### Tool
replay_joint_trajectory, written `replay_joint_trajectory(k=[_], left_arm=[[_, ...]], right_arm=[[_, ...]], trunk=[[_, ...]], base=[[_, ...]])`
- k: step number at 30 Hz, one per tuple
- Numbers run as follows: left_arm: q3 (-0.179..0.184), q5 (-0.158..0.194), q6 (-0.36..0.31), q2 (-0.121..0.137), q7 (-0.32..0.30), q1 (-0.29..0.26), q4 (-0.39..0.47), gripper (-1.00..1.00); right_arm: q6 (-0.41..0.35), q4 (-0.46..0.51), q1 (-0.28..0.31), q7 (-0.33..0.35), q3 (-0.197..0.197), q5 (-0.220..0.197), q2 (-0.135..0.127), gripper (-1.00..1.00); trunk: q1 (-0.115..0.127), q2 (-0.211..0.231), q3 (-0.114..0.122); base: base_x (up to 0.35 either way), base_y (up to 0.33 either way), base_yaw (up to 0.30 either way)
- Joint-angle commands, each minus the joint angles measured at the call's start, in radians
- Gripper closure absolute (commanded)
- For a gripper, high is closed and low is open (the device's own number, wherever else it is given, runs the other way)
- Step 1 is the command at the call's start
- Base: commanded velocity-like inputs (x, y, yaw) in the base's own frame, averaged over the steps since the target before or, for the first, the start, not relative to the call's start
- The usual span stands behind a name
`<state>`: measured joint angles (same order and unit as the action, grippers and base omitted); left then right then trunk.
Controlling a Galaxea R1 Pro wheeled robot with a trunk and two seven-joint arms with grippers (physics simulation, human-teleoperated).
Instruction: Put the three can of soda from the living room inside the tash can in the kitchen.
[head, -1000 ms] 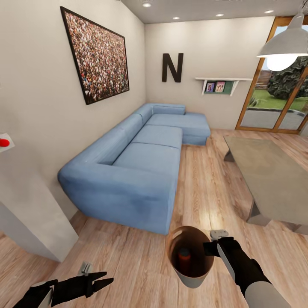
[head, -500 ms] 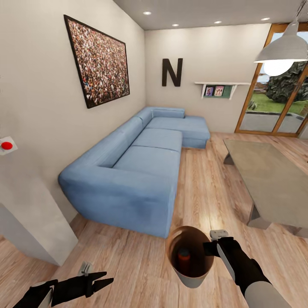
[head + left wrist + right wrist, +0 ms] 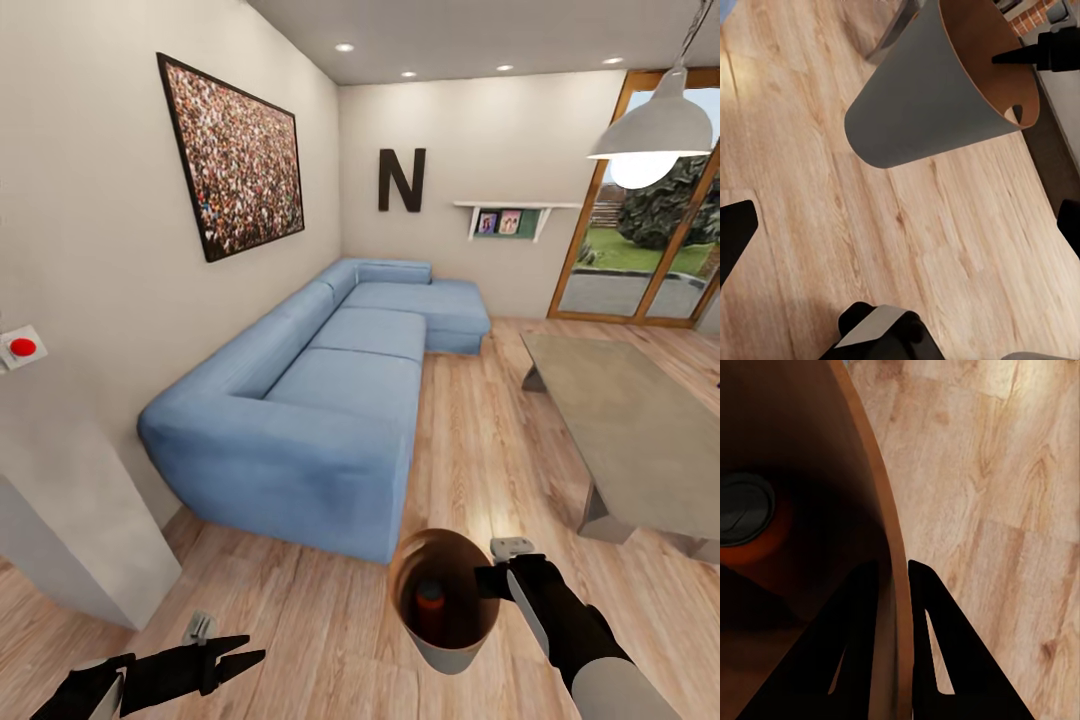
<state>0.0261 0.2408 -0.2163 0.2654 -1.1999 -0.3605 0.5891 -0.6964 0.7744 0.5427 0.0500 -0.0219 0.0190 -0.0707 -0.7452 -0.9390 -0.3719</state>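
Note:
The trash can (image 3: 452,645), pale grey outside and glossy brown inside, hangs above the wood floor at the lower middle of the head view. My right gripper (image 3: 487,580) is shut on its rim, one finger inside the wall and one outside (image 3: 894,566). One orange soda can (image 3: 431,598) with a dark grey top (image 3: 742,506) stands in the bin's bottom. The other two cans are out of view. My left gripper (image 3: 250,650) is open and empty, low on the left. In the left wrist view the bin (image 3: 922,90) floats over the floor ahead of it.
This is the living room. A blue corner sofa (image 3: 320,400) runs along the left wall. A grey low table (image 3: 640,430) stands right, with wood floor between them. Wood-framed glass doors (image 3: 640,260) are at the far right. A wall corner (image 3: 70,500) juts out near left.
The whole picture has shifted slightly, so the camera has moved. Both arms, the bin and the can inside it keep their places relative to me.

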Motion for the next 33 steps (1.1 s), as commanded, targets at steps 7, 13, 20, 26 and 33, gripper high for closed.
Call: replay_joint_trajectory(k=[7,13,20,26,33], left_arm=[[0.000,0.000,0.000,0.000,0.000,0.000,0.000,-1.00],[0.001,0.000,0.000,0.000,0.000,0.000,0.000,-1.00],[0.001,0.000,0.000,0.000,0.000,0.000,0.000,-1.00],[0.002,0.000,0.000,0.000,0.000,0.000,0.000,-1.00],[0.002,0.000,0.001,0.000,0.000,0.000,0.000,-1.00]], right_arm=[[0.000,0.000,0.000,0.004,0.000,-0.010,0.001,1.00],[0.000,0.000,0.000,0.004,0.000,-0.010,0.001,1.00],[0.000,0.000,0.000,0.004,0.000,-0.010,0.002,1.00],[0.000,0.000,0.000,0.004,0.000,-0.010,0.002,1.00],[0.000,0.000,0.000,0.004,0.000,-0.010,0.002,1.00]], trunk=[[0.000,0.000,0.012],[0.000,0.000,0.021],[0.000,0.000,0.033],[0.000,0.000,0.041],[0.000,0.000,0.044]], base=[[0.000,0.000,0.000],[0.000,0.000,-0.020],[0.000,0.000,-0.055],[0.001,0.000,-0.039],[0.138,-0.078,-0.007]])
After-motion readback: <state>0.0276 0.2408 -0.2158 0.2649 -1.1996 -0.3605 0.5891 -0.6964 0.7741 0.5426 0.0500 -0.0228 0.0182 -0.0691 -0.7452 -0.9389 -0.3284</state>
